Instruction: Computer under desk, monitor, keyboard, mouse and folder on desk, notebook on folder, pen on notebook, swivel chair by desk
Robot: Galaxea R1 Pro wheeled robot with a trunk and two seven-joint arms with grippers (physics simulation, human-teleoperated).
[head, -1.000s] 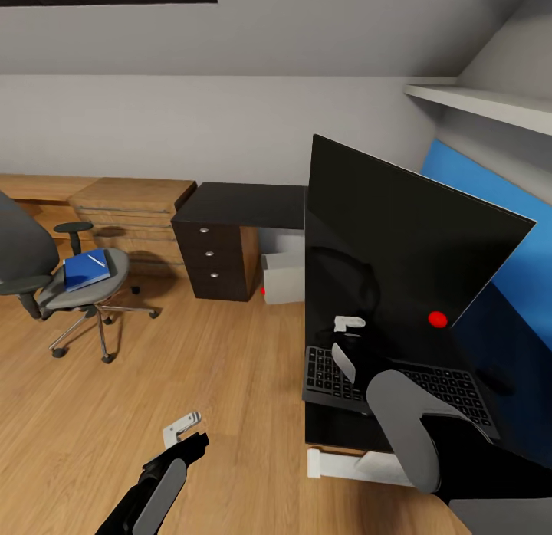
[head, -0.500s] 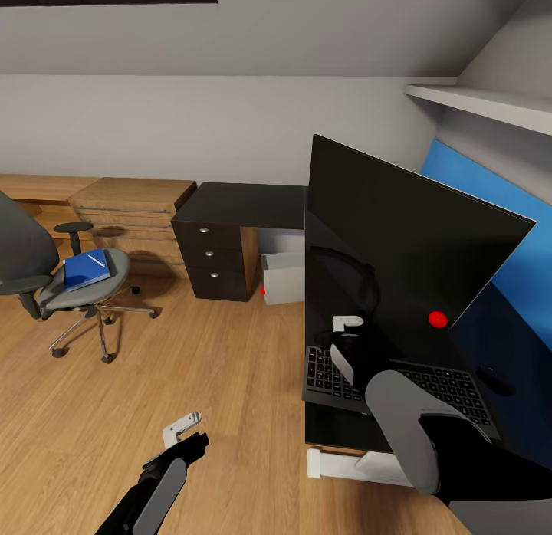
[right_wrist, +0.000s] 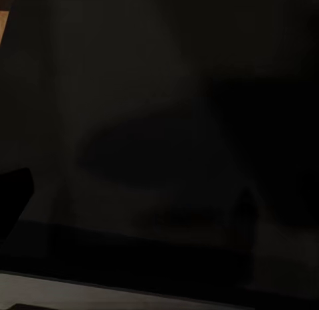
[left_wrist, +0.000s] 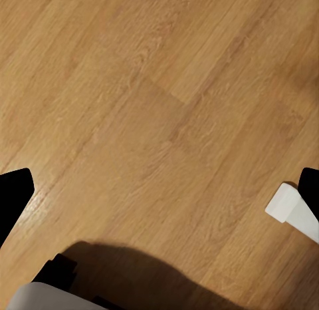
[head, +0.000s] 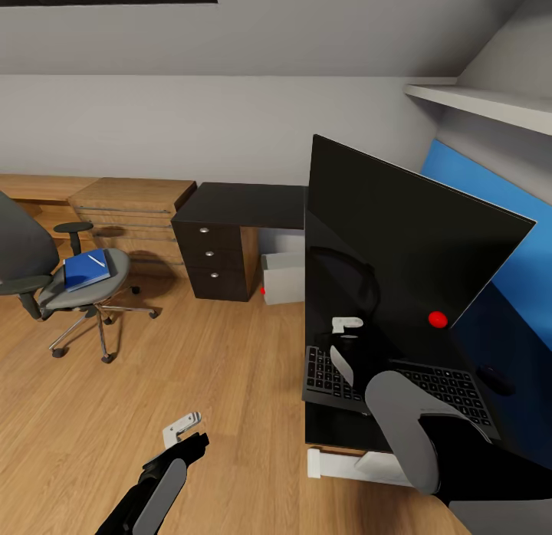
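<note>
Keyboard (head: 395, 382) lies flat on the desk (head: 245, 204), directly below the right gripper (head: 346, 325) and in front of the monitor (head: 399, 236). Placement reads as already set next to the monitor; the right gripper hangs just above the keys w/ nothing between its fingers, jaws apart. Mouse (head: 494, 379) sits beyond the keyboard's far end from the gripper, near it but dark on dark, outline hard to make out.

Computer (head: 282, 278) stands under the desk beside the drawer unit (head: 215, 259), so that req. looks met.

Left gripper (head: 182, 429) hangs low over the floor (left_wrist: 159, 124), fingers spread, carrying nothing; prob. parked clear while the right arm works.

Well away from both grippers, the chair (head: 61, 274) holds the folder (head: 84, 270) on its seat w/ a pen (head: 96, 260) on top. Notebook cannot be told apart there.

Right wrist view is near-black screen surface; no detail readable. Right forearm covers part of the keyboard.
</note>
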